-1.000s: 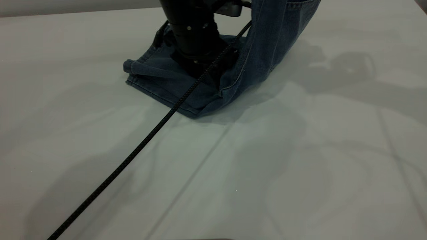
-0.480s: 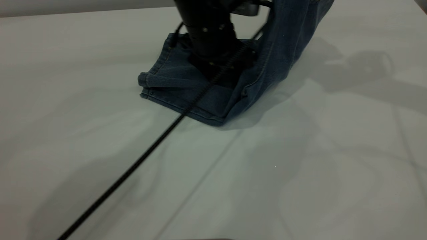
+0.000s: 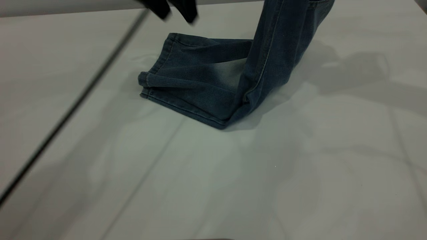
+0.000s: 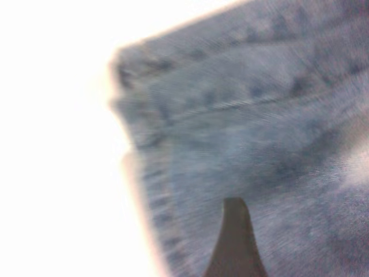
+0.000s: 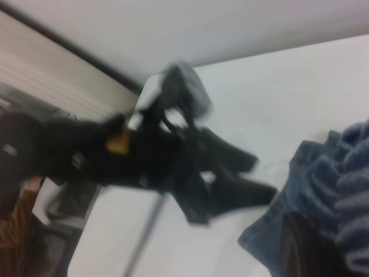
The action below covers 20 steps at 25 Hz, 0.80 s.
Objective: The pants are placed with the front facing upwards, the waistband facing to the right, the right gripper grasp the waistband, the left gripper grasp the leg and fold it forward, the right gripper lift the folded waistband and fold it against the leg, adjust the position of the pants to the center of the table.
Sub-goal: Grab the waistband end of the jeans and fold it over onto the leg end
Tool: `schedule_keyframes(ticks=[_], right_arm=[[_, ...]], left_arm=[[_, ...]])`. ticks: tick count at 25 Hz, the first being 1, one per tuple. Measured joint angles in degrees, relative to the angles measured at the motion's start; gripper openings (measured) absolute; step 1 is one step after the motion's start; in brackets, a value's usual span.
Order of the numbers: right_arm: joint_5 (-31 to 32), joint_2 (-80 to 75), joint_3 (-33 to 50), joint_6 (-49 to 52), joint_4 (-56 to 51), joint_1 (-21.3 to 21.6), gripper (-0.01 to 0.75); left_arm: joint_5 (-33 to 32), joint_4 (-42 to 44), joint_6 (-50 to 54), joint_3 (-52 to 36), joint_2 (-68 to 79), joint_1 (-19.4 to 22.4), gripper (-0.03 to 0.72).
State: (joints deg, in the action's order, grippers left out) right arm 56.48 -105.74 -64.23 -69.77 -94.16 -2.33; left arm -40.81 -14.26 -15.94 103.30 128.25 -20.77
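2 layers of the pants [image 3: 200,83] lie flat on the table [image 3: 300,173], legs leftward, while the waistband [image 5: 346,190] rises at the right, clamped by the right gripper [image 5: 305,242]. Spread and empty, the left gripper [image 3: 175,10] hovers up-left, clear of the fold path.

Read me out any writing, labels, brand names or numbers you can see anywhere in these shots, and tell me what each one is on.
None can be read.
The pants show only stitching and seams, no tag or print.
The left gripper carries a small yellow patch, seen in the right wrist view, too blurred to read.
The table is plain.
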Motion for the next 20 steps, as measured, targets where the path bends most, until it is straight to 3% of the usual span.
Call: schedule_keyframes(ticks=[4,11,20], right_arm=[[-3.98,0.0,-0.06,-0.11,-0.63,-4.52,0.069],[-11.32,-3.42,-0.79,-5.68,-7.04,-12.77,0.069],[-16.36,-12.23,-7.06,-7.16,-8.16,-19.34,0.069]], left_arm=[[-2.51,0.1,0.0,0.0,-4.96,2.45,0.494],[-6.14,1.1,-0.49,-0.05,-12.6,2.86,0.468],[-7.03,2.83,-1.76,-0.05,-19.55,2.86,0.466]])
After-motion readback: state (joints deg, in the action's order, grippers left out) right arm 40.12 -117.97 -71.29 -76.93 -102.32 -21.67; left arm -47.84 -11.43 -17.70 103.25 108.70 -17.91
